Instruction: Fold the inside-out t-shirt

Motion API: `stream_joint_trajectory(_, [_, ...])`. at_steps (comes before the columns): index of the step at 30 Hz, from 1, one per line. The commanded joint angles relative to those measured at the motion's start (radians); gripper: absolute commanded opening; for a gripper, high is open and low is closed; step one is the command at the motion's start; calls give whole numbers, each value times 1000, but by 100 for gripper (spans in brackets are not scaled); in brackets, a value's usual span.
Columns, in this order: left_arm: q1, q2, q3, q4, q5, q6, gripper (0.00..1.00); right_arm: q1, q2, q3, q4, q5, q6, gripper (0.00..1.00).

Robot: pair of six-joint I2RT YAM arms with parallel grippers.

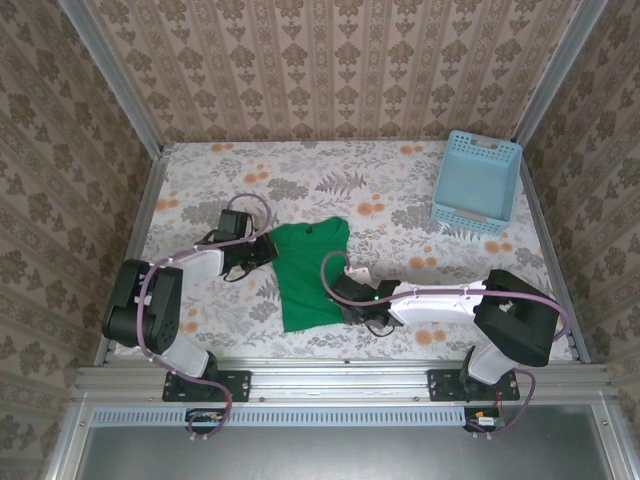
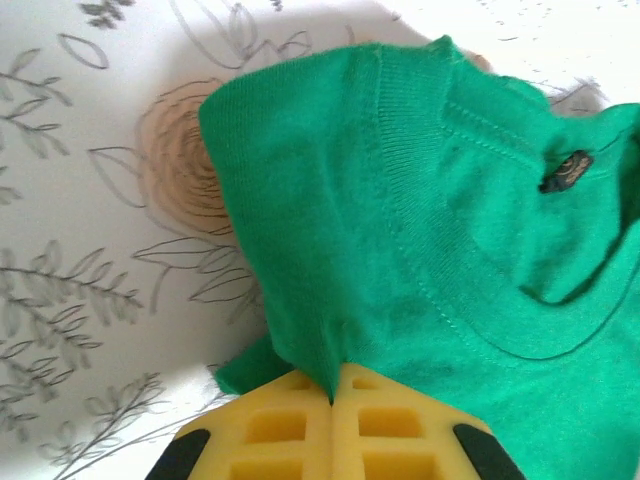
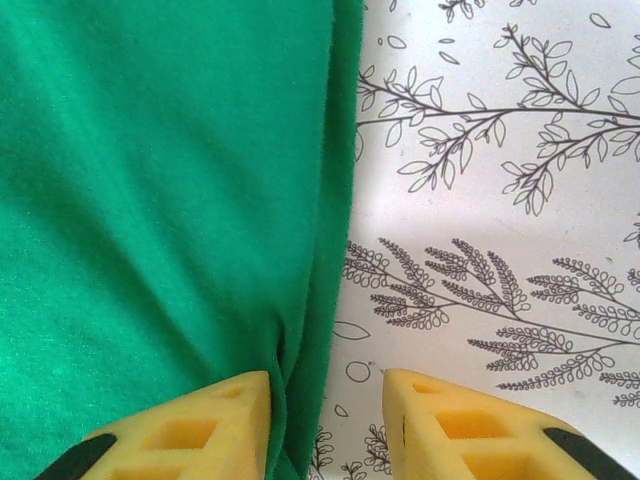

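- The t-shirt [image 1: 308,280] lies spread out, well apart from the basket [image 1: 484,142], to its left and nearer the arm bases.
- My left gripper [image 2: 332,405] is clamped on shoulder cloth near the collar.
- My right gripper [image 3: 325,400] has its fingers apart, straddling the shirt's side edge.
- Assessment: light, limp, crease-prone; take it at hems and corners.

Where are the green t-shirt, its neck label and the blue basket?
green t-shirt [image 1: 305,275], top external view, middle of the cloth.
neck label [image 2: 565,170], left wrist view, dark tag inside the collar.
light blue basket [image 1: 484,143], top external view, far rim.
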Motion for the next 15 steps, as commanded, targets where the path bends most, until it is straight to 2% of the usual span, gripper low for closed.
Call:
stream_joint_trajectory(1, [6,-18,46,-109,-90,62,13,-11,-14,4,-27,27,13,36])
stream_joint_trajectory(5, [-16,-62,64,-207,-143,51,37,-42,-45,15,-20,-1,1,38])
stream_joint_trajectory(8, [-21,-93,45,-193,-124,17,49,-105,-74,18,26,-61,-20,41])
stream_joint_trajectory(11, [-19,-57,38,-145,-81,-7,53,-202,-63,46,76,-153,-38,48])
stream_joint_trajectory(15, [-13,42,45,-43,-5,-41,50,-316,23,133,123,-246,-83,53])
